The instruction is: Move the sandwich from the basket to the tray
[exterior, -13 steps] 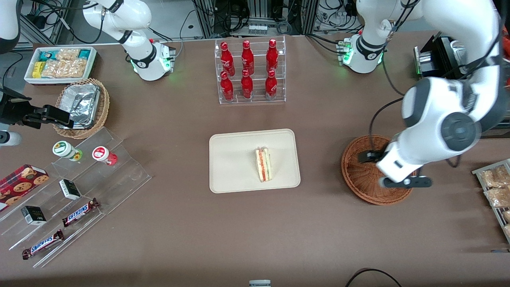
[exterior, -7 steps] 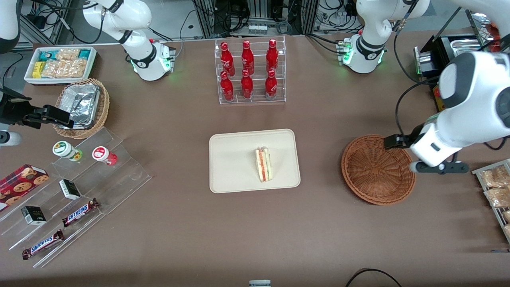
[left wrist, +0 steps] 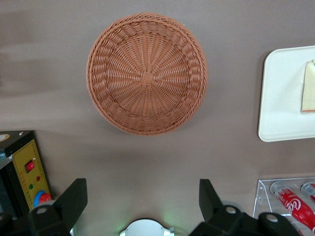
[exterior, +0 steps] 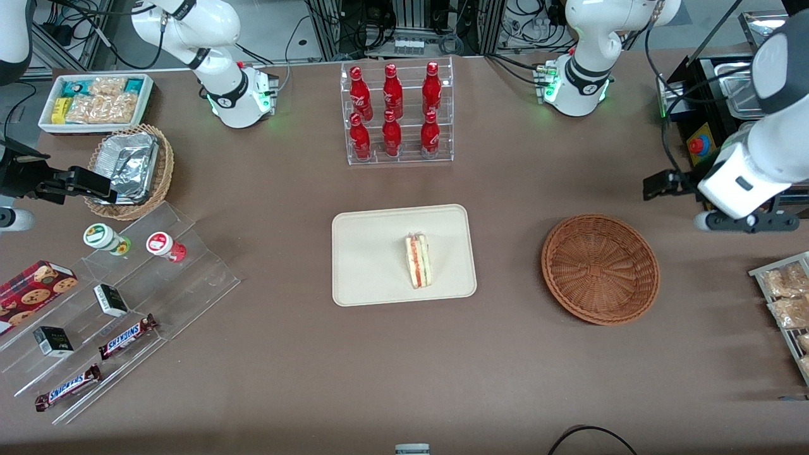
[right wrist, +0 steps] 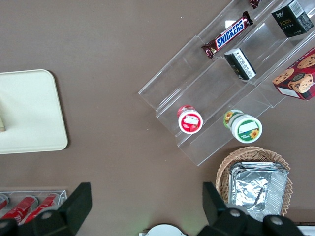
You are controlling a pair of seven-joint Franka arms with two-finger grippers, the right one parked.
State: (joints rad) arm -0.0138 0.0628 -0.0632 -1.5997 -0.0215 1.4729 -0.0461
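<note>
The sandwich (exterior: 418,260), a tan wedge with red and green filling, lies on the cream tray (exterior: 366,253) at the table's middle. Its edge also shows in the left wrist view (left wrist: 309,87) on the tray (left wrist: 280,98). The reddish-brown wicker basket (exterior: 600,268) stands with nothing in it, toward the working arm's end; it also shows in the left wrist view (left wrist: 146,73). My left gripper (left wrist: 142,199) is open and holds nothing, high above the table, farther from the front camera than the basket. Its fingers are partly hidden in the front view.
A clear rack of red bottles (exterior: 395,114) stands farther back than the tray. A black control box (exterior: 701,101) and a snack rack (exterior: 787,303) are at the working arm's end. A foil basket (exterior: 129,167), a white snack bin (exterior: 95,101) and acrylic steps (exterior: 126,303) lie toward the parked arm's end.
My left arm has risen and drawn away from over the basket toward its own end of the table. The sandwich stays on the tray.
</note>
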